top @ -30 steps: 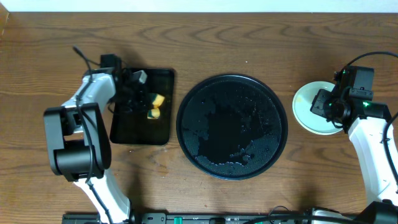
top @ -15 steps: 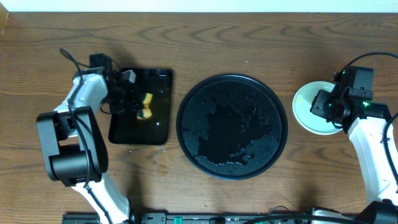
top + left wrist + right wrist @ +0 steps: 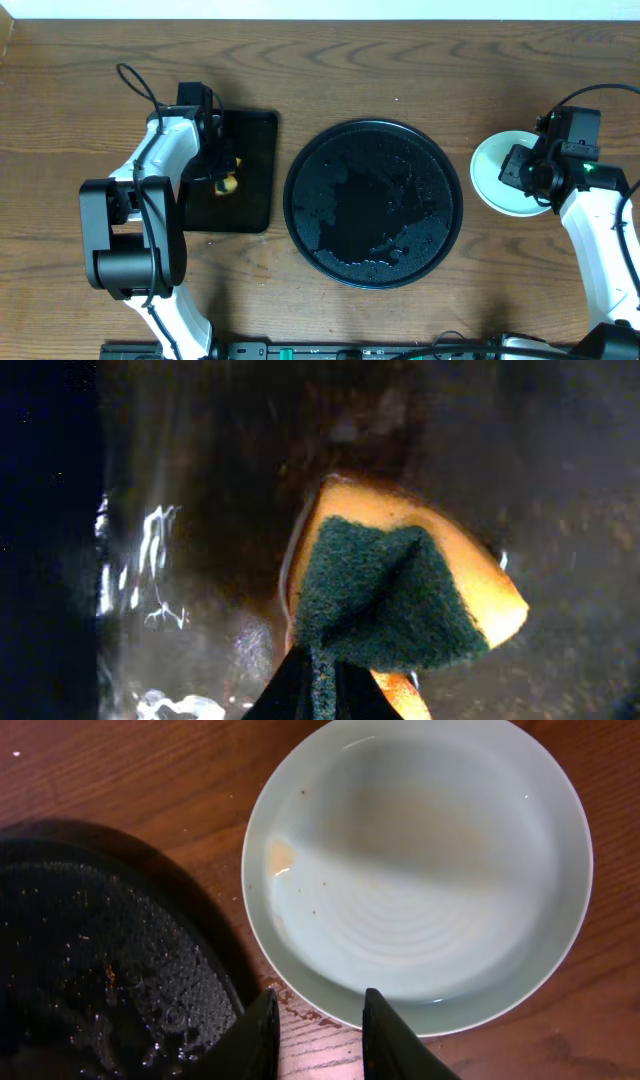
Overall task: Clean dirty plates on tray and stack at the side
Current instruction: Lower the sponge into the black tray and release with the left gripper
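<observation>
On the wood-grain worktop (image 3: 400, 60), the round black tray (image 3: 373, 203) sits at centre, wet and glistening. A smaller rectangular black tray (image 3: 252, 165) lies to its left. A pale mint plate (image 3: 420, 870) rests on the worktop just right of the round tray, the right pincer (image 3: 318, 1032) above its rim, fingers apart. The left pincer (image 3: 316, 685) is clamped on an orange-and-green sponge (image 3: 400, 590) over the rectangular black tray.
</observation>
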Available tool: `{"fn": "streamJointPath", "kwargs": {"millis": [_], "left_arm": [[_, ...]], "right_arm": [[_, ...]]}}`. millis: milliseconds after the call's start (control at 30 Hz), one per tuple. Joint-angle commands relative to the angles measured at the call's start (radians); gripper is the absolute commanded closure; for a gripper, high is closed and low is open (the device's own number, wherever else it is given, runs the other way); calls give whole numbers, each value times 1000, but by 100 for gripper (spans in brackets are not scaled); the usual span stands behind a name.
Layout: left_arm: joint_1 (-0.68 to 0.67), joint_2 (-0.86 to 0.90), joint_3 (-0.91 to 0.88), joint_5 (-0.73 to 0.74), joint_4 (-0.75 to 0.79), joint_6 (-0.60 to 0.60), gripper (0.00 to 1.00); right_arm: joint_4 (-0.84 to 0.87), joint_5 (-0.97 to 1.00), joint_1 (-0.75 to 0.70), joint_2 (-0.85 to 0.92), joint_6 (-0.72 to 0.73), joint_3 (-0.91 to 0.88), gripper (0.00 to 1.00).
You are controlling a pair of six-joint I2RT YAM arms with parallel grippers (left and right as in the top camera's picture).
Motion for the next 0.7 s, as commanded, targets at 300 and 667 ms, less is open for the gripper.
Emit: {"fn": "streamJointPath", "kwargs": {"millis": [300, 667], "left_arm": [[-29, -21, -1, 134, 23, 175, 90], [-29, -158, 0, -37, 31, 72, 66]], "right_arm": [[-11, -3, 5, 9, -10, 11, 75], [-11, -3, 5, 9, -10, 11, 75]]}}
